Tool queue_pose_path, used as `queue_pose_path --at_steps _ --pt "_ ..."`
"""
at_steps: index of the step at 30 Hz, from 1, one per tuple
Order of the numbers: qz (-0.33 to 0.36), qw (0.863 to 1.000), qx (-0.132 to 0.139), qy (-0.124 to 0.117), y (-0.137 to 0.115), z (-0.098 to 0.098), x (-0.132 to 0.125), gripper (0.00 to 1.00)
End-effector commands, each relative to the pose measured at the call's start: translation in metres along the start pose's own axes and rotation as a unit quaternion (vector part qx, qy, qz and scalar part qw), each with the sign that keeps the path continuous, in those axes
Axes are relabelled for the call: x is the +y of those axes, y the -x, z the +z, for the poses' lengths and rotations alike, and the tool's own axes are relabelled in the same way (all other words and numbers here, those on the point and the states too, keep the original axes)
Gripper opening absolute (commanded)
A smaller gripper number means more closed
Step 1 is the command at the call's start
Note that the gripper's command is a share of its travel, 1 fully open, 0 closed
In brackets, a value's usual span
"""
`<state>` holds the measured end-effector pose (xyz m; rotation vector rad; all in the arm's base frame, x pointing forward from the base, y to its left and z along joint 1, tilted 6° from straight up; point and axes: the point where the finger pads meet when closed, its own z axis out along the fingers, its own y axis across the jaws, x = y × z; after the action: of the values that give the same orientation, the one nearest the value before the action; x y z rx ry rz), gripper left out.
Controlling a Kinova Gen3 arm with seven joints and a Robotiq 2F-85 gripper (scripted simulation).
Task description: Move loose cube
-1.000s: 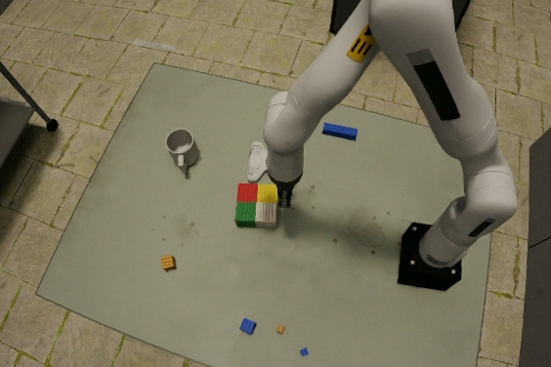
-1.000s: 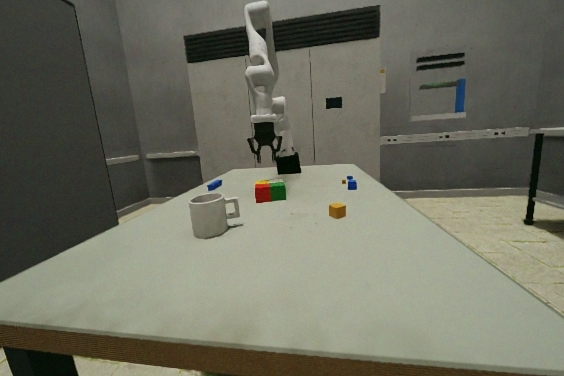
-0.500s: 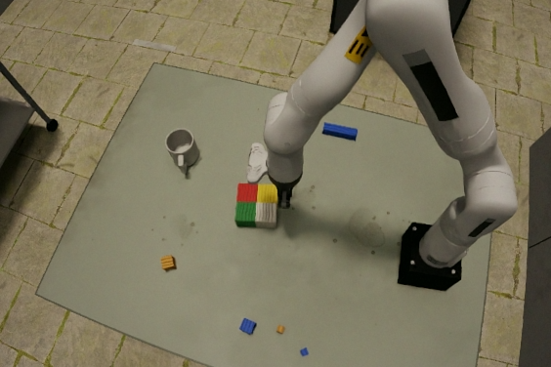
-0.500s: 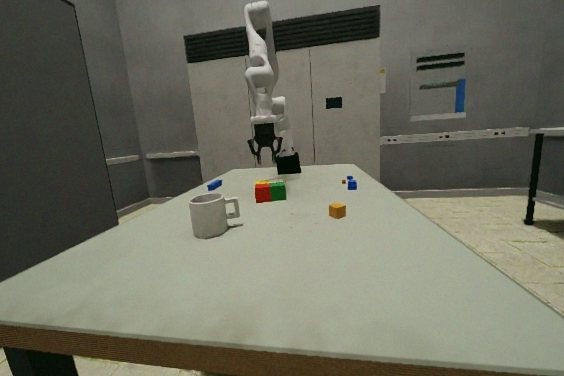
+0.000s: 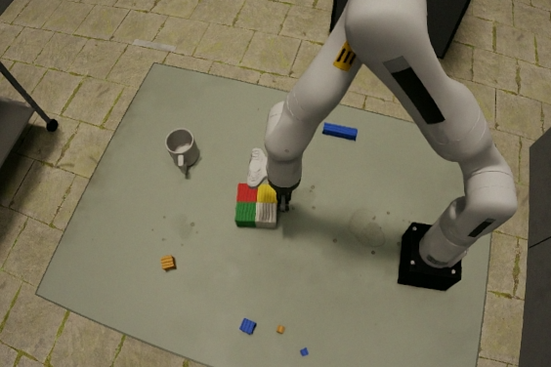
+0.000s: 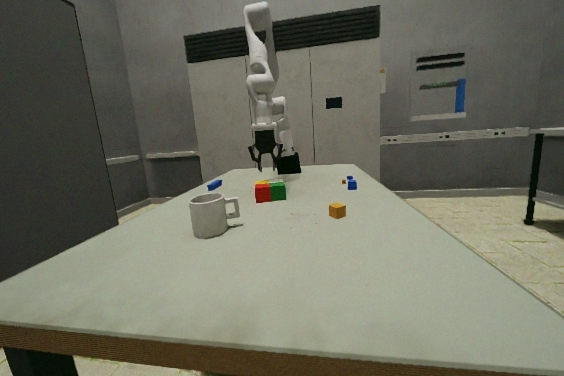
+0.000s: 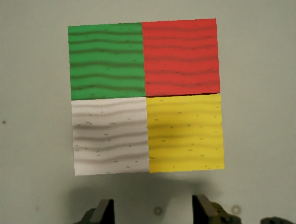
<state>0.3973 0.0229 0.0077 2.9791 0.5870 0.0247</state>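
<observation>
Well, the likeliest trouble is a nudge: the half-open black two-finger gripper (image 5: 284, 204) (image 6: 267, 170) (image 7: 154, 210), with nothing between its fingers, hangs just beside the square in the top view. Coming down off-line, a fingertip could catch a top edge and twist the block apart. In the wrist view, a push on the left column alone might shear it past the right; a skewed push on the right could leave its dark seam wedge-shaped.

As for looks, left to right in that view: the green wavy-grained cube (image 5: 245, 215) (image 6: 278, 191) (image 7: 107, 60) stands above the off-white one (image 5: 266, 215) (image 6: 276, 181) (image 7: 111, 135); then the red cube (image 5: 247, 192) (image 6: 262, 192) (image 7: 181, 57) above the yellow one (image 5: 267, 193) (image 6: 262, 182) (image 7: 186, 132). The loose cube is probably the yellow one — already in the square's corner, close against red and off-white — though a thin dark line along red leaves true flushness uncertain.
</observation>
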Motion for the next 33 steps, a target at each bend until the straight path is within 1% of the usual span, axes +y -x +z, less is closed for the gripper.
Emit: queue_pose_path --at_steps 1,16,18,26,33 --pt "0.000 1.000 -0.006 -0.001 0.004 0.008 -0.001 0.55" --pt "0.000 1.000 -0.006 -0.001 0.004 0.049 -0.001 0.55" --pt "0.000 1.000 -0.006 -0.001 0.004 0.049 -0.001 0.55" --pt "0.000 1.000 -0.006 -0.001 0.004 0.061 -0.001 0.55" --pt "0.000 1.000 -0.006 -0.001 0.004 0.064 -0.001 0.55"
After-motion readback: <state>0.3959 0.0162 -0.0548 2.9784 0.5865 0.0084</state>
